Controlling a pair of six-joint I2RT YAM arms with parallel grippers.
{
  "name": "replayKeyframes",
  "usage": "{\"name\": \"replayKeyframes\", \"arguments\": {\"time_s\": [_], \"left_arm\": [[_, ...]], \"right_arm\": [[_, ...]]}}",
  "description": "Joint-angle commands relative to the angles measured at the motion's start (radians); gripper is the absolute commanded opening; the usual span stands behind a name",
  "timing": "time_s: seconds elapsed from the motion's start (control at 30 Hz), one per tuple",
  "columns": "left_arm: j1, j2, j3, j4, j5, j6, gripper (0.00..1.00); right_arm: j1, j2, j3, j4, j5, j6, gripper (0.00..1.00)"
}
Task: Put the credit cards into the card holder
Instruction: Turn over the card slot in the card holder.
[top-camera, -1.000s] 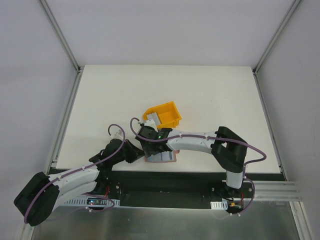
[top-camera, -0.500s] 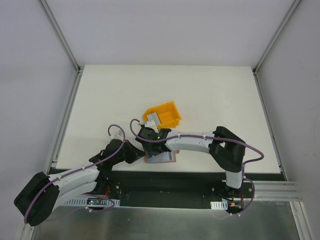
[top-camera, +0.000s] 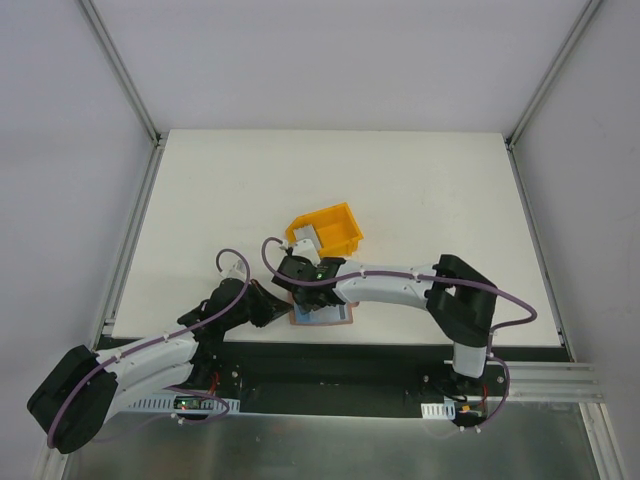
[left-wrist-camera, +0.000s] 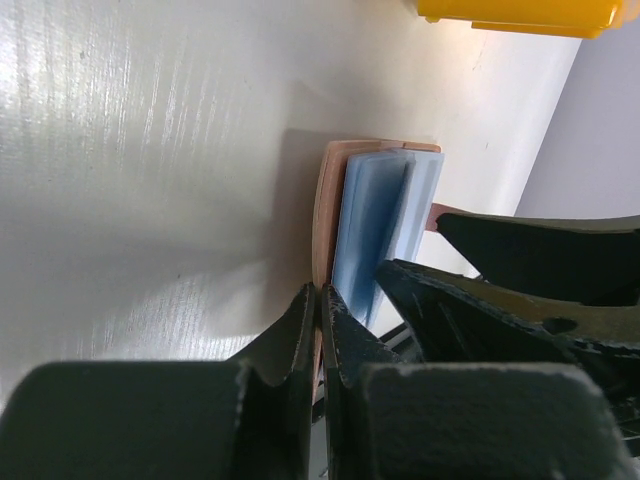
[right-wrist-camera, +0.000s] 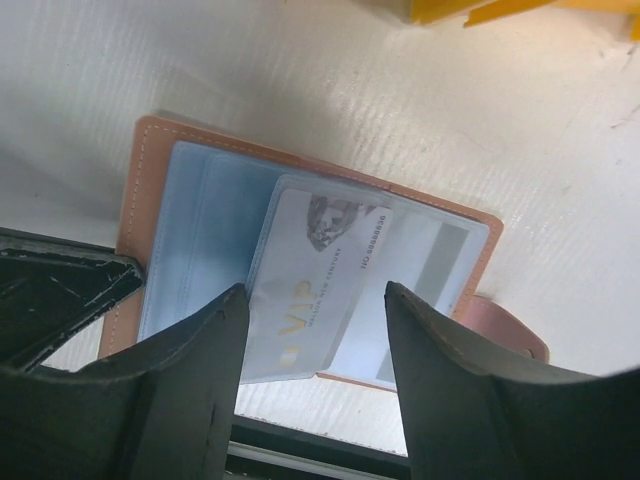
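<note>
The card holder (right-wrist-camera: 135, 200) lies open near the table's front edge, brown outside with pale blue sleeves (left-wrist-camera: 375, 225). My left gripper (left-wrist-camera: 320, 292) is shut on its brown left edge (left-wrist-camera: 325, 215). A white credit card (right-wrist-camera: 315, 285) marked VIP lies tilted across the sleeves. My right gripper (right-wrist-camera: 317, 295) stands open over it, one finger on each side. Another card with a grey stripe (right-wrist-camera: 440, 255) sits in the right sleeve. The pink tab clasp (right-wrist-camera: 505, 330) sticks out at the right. From above, both grippers (top-camera: 278, 306) (top-camera: 308, 296) meet at the holder (top-camera: 335, 314).
A yellow plastic bin (top-camera: 330, 228) stands just behind the holder, with pale cards (top-camera: 308, 237) leaning in its left end. Its wall shows at the top of both wrist views (left-wrist-camera: 520, 12) (right-wrist-camera: 480, 8). The table's front edge (right-wrist-camera: 300, 455) runs right below the holder.
My right gripper's jaws have narrowed a little around the VIP card and shifted slightly over the holder. The left arm has kept its grip and place.
</note>
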Motion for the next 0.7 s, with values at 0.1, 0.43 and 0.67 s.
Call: {"name": "replayKeyframes", "arguments": {"time_s": [0.1, 0.43, 0.67], "left_arm": [[-0.008, -0.006, -0.017, -0.013, -0.025, 0.003, 0.00], [-0.008, 0.003, -0.020, -0.030, -0.042, -0.002, 0.00], [-0.008, 0.006, -0.022, -0.047, -0.051, -0.008, 0.00]], "right_arm": [[-0.001, -0.088, 0.004, -0.102, 0.086, 0.005, 0.59], [-0.008, -0.175, -0.084, -0.133, 0.104, 0.048, 0.58], [-0.042, -0.286, -0.201, -0.131, 0.103, 0.085, 0.58]]}}
